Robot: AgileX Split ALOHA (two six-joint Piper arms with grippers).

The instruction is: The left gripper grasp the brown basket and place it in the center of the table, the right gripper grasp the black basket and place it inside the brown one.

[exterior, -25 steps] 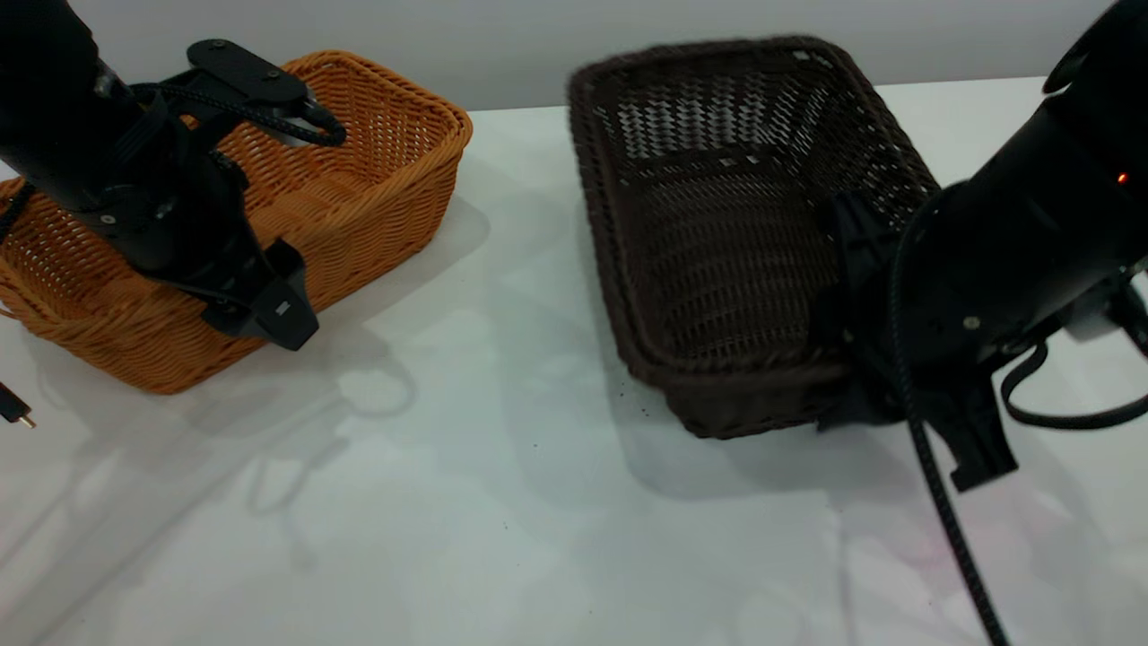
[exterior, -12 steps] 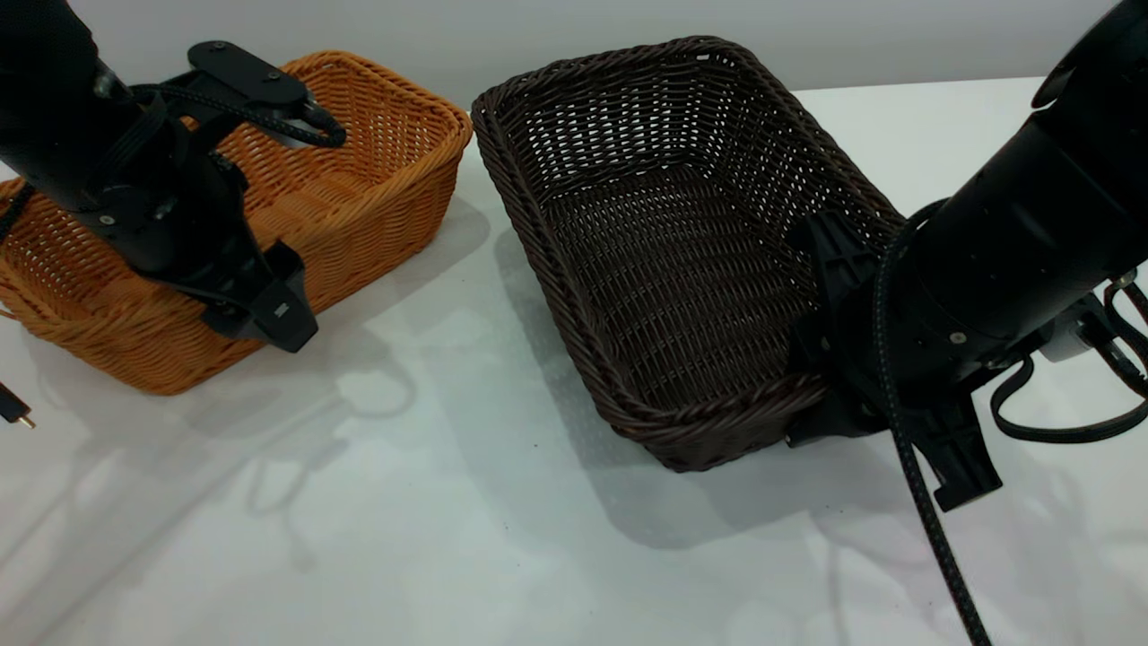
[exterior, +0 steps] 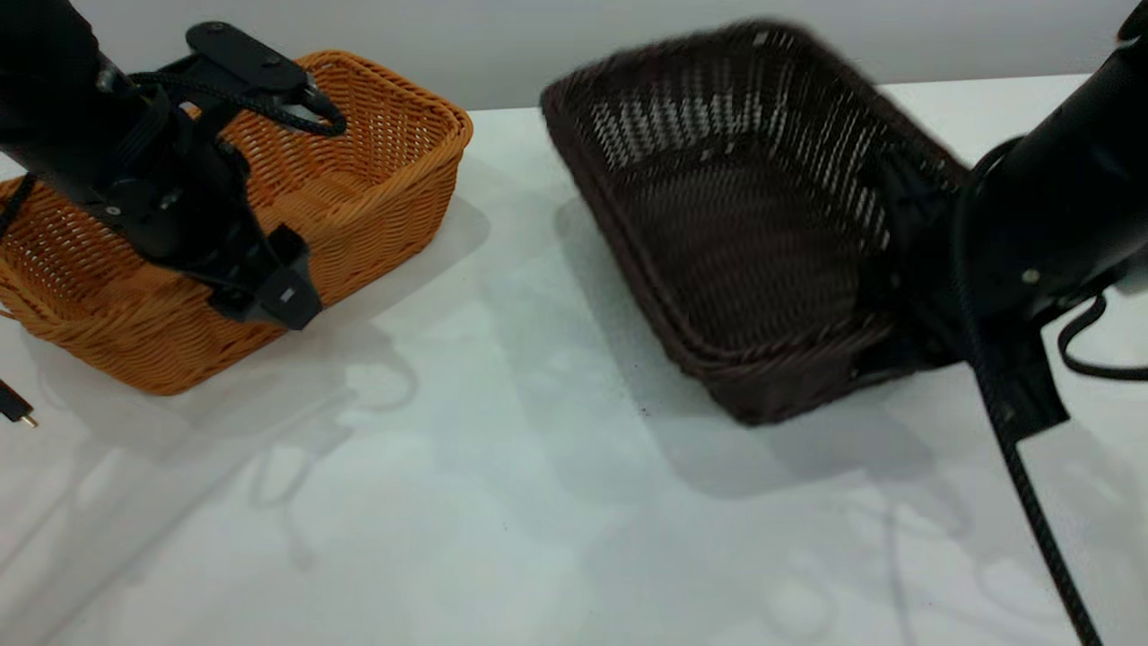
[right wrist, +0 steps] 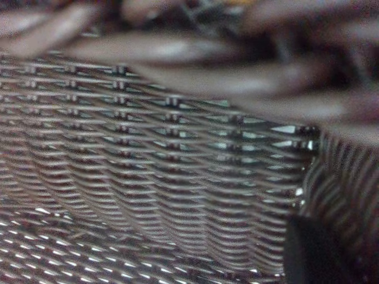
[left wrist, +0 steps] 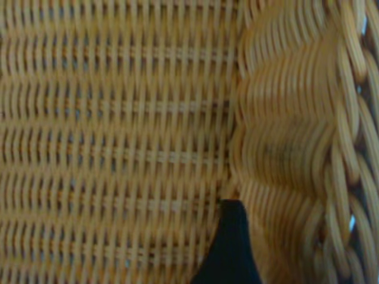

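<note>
— Where's the brown basket [exterior: 269,206] from your seat?

— Far to the left of the black basket [exterior: 744,215], flat on the surface [exterior: 502,502], close to the back edge by the grey wall [exterior: 538,36]. My left claw [exterior: 260,287] is on its near long wall, one finger [left wrist: 230,248] down inside against the weave; the outer block sits on the outside of the rim. It looks open around that wall, rim between the two parts.

— And the black one?

— Right of the brown basket, with open surface between them. It's tipped: the end toward my right arm is raised, the far corner toward the brown basket hangs lower, and it's blurred. I can't say whether any part touches the surface; a shadow lies under it.

— Right claw?

— My right claw [exterior: 906,296] is at the black basket's right end wall, arm body crowding that corner. In the wrist view a dark fingertip [right wrist: 314,251] lies against the inside weave, the braided rim just beyond. It seems clamped on that wall.

— Anything in the way?

— A looped cable [exterior: 260,103] arches over the brown basket's opening. Another cable [exterior: 1031,502] trails from the right arm across the surface, right of the black basket. A small plug tip [exterior: 13,408] pokes in left of the brown basket.
</note>
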